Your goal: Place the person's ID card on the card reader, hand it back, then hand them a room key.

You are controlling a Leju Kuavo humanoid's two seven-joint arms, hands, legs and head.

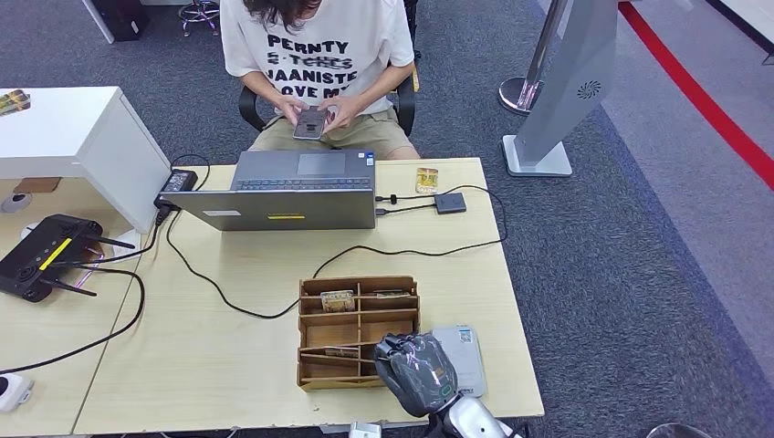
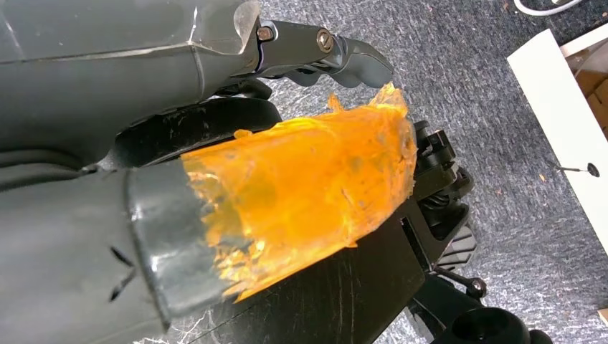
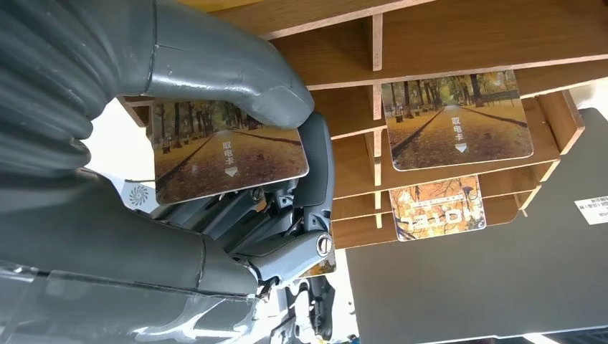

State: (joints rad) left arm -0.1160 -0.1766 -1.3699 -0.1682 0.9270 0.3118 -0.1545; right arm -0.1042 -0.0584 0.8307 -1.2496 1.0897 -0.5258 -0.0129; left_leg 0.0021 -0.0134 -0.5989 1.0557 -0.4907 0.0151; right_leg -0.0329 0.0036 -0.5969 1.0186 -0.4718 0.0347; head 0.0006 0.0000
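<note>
From the head view I see my right hand point(image 1: 416, 370) low at the near edge of the table point(image 1: 228, 356), wrapped in a clear film, sitting against the near right corner of the wooden rack point(image 1: 358, 331). The grey reader point(image 1: 465, 358) lies flat just right of that hand, partly under it. Beyond the hand, cards stand in the rack's far slots, one of them at point(image 1: 337, 300). Well past the rack is the laptop point(image 1: 290, 190), and behind it a person point(image 1: 318, 55) sits holding a phone point(image 1: 310, 122) in both hands. An ID card point(image 1: 426, 180) lies on the far side of the table, right of the laptop, well apart from my hand. A small dark hub point(image 1: 449, 203) sits just beside it.

On the left wrist view my left hand point(image 2: 215, 172) hangs over grey carpet point(image 2: 502, 107), its thumb wrapped in torn orange tape point(image 2: 315, 193). I see nothing in it, though I cannot tell how the fingers lie.

On the right wrist view my right hand point(image 3: 215, 179) pinches a key card point(image 3: 228, 159) printed with a tree-lined path, thumb on its face and dark fingers behind it. Just past the fingers the rack holds a matching card point(image 3: 456, 118) in one slot and an orange-toned card point(image 3: 439, 209) in the next. The laptop's dark lid point(image 3: 487, 279) lies beyond the rack.
</note>
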